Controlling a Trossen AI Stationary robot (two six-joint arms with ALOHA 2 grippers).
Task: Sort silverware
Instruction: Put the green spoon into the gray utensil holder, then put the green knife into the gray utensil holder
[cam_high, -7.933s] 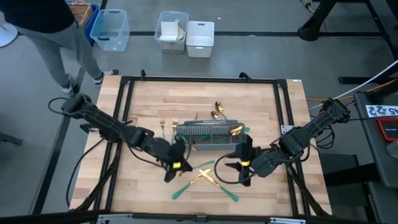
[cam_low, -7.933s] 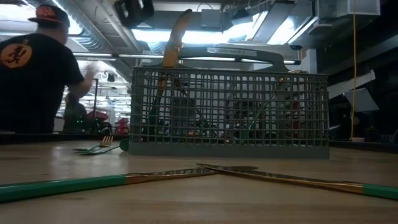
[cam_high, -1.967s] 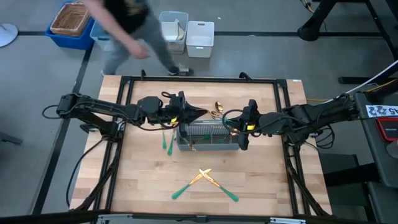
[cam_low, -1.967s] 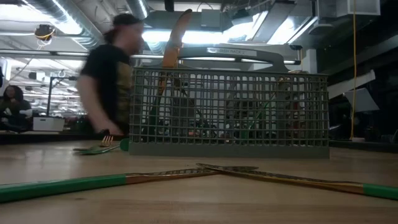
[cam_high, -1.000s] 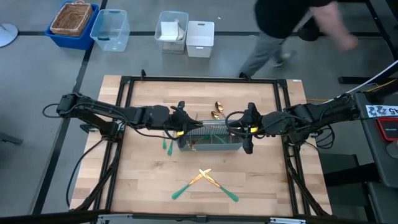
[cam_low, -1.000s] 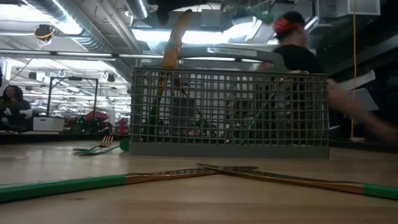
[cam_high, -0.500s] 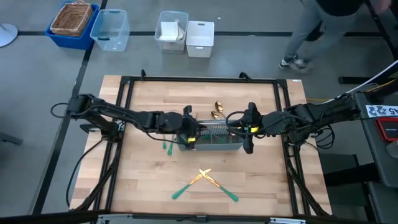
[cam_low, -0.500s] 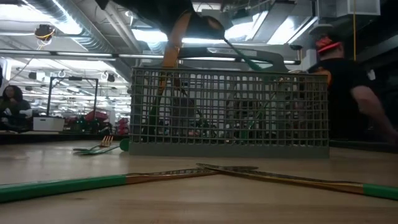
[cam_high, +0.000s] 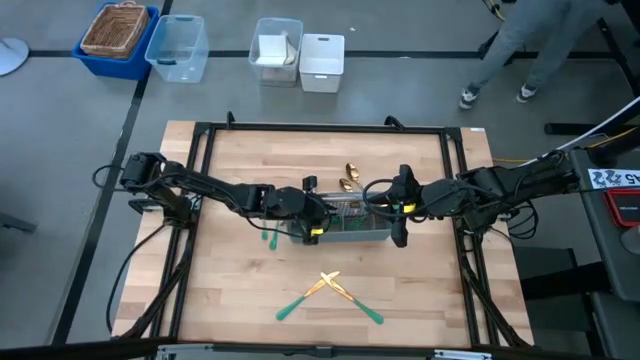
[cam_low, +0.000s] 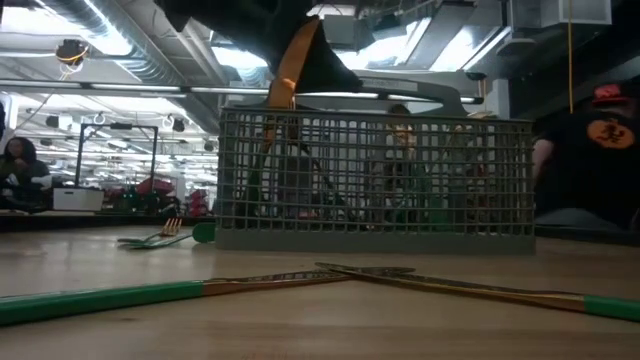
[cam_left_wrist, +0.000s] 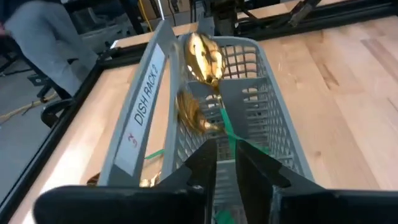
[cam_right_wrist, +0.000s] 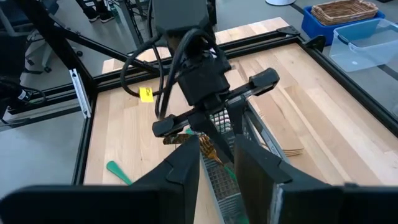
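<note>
Meanwhile, two crossed pieces (cam_high: 327, 291) lie before the caddy (cam_high: 345, 226).

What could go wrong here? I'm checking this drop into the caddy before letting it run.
The left gripper hangs over the caddy with nothing between its slightly parted jaws; it could catch on the mesh or the spoons already inside. The right gripper sits at the caddy's other end, so the arms could bump. The crossed pair remains unsorted.
</note>
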